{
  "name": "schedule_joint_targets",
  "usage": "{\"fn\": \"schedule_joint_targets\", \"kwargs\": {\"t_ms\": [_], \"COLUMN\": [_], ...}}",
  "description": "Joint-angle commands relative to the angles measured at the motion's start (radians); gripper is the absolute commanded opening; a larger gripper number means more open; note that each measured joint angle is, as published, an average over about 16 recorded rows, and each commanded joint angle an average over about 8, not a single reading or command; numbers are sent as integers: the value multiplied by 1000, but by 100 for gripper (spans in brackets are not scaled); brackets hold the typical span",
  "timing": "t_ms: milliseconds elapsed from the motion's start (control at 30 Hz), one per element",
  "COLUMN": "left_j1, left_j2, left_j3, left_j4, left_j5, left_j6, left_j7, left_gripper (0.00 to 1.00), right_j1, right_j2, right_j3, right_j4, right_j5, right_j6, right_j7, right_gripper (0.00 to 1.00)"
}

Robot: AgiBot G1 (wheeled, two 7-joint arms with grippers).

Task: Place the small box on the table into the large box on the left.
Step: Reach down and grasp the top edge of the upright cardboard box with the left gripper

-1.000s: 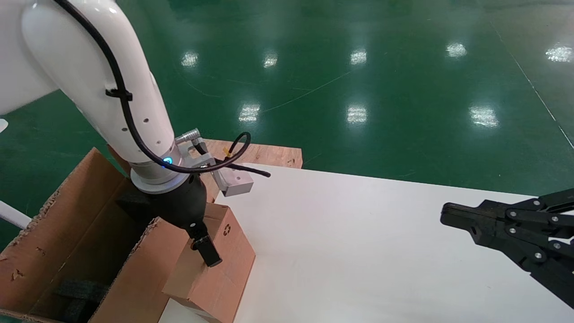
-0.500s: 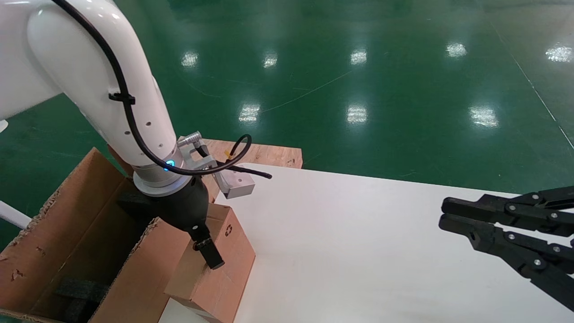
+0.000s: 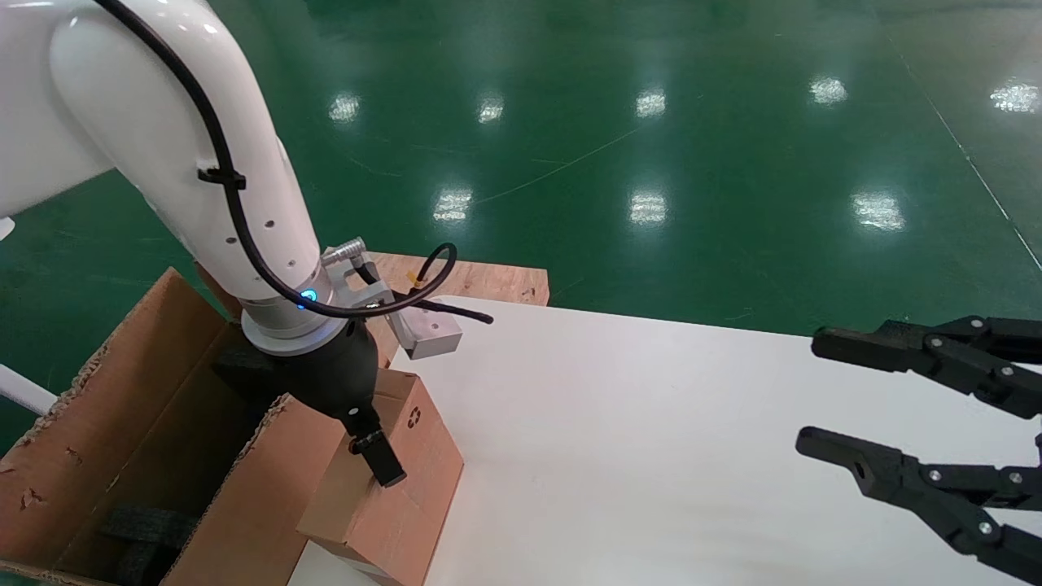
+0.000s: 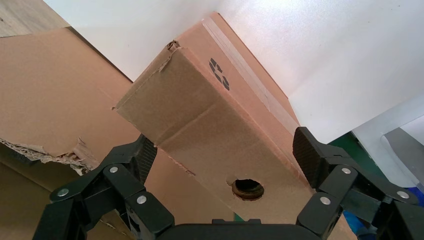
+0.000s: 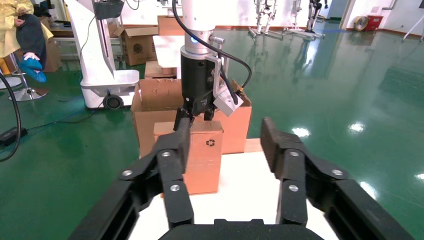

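Boxes: one small box (image 3: 391,480) in left gripper (image 4: 225,152), one large box (image 3: 122,423).

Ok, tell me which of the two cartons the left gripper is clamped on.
The small box, closed, with a recycling mark, held by the left gripper; the large box beside it is open and ragged-edged.

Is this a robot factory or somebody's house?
Probably a robot lab or factory hall, not a house: a wide shiny green floor, more robot stands and cardboard cartons behind, and a person in a yellow gown sitting nearby.
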Motion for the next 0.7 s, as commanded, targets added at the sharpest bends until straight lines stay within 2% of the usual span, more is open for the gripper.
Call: {"fn": "schedule_joint_targets", "kwargs": {"t_ms": [33, 200, 267, 700], "left_j1": [0, 0, 1, 1], "left_j2": [0, 0, 1, 1], "left_j3": [0, -1, -1, -2], "left_j4": [0, 0, 0, 0], "left_j5": [1, 2, 2, 3], "left_j6": [0, 1, 1, 2], "left_j7": [0, 0, 0, 0], "left_gripper": [75, 13, 0, 0], "right_j1": [0, 0, 0, 0], "right_j2": [0, 0, 0, 0], "right_j3": [0, 0, 0, 0], "right_j4": [0, 0, 0, 0], "right_j5": [0, 0, 0, 0], "right_j6": [0, 0, 0, 0], "right_j7": [0, 0, 0, 0], "right_gripper": [100, 100, 100, 100]}}
